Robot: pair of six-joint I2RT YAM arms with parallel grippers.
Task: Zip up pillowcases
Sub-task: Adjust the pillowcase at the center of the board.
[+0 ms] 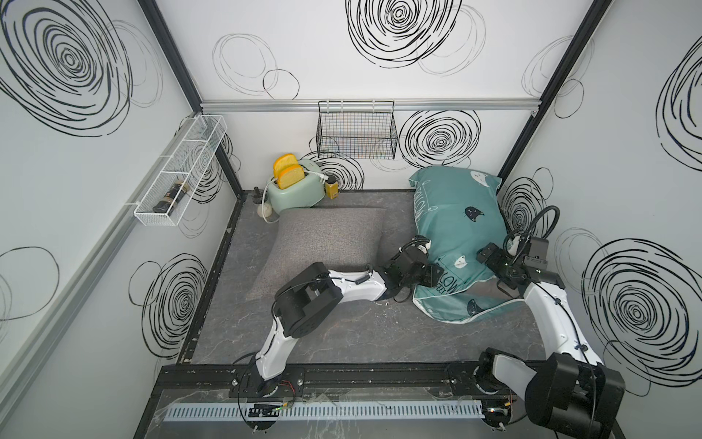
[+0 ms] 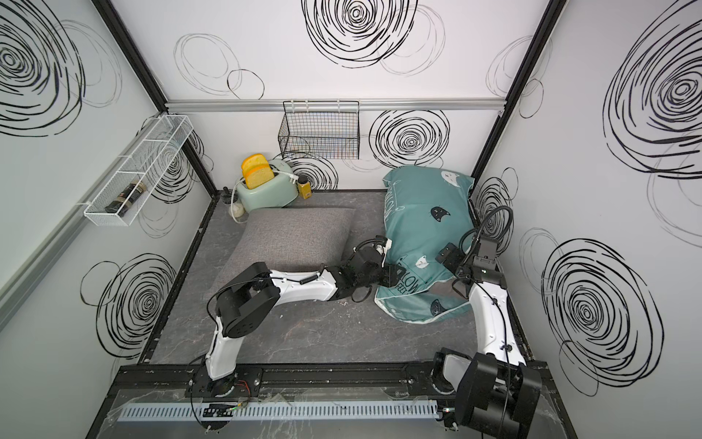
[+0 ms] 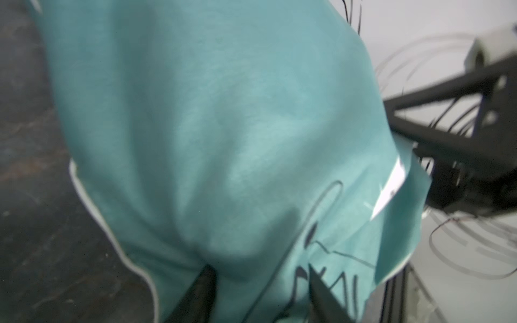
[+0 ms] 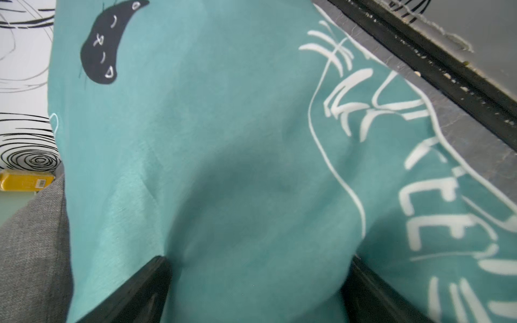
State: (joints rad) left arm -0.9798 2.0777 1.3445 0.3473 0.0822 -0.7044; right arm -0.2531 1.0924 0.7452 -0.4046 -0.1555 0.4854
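The teal pillowcase (image 1: 456,213) (image 2: 421,228) with cat faces and white piping lies at the right, its far end against the back corner. My left gripper (image 1: 437,271) (image 2: 399,275) is at its near left side, by the lettering. In the left wrist view the jaws (image 3: 258,268) pinch a puckered bulge of teal pillowcase (image 3: 223,125). My right gripper (image 1: 484,254) (image 2: 448,252) presses on the cover's right side, wide open (image 4: 257,260), with teal pillowcase (image 4: 223,125) bulging between its fingers. The grey pillowcase (image 1: 326,243) (image 2: 292,243) (image 4: 30,237) lies left of centre, untouched. No zipper shows.
A mint toaster (image 1: 294,188) with toast and a yellow bottle (image 1: 333,189) stand at the back. A black wire basket (image 1: 357,131) hangs on the back wall, and a white wire shelf (image 1: 182,171) on the left wall. The right wall is close beside the teal pillowcase.
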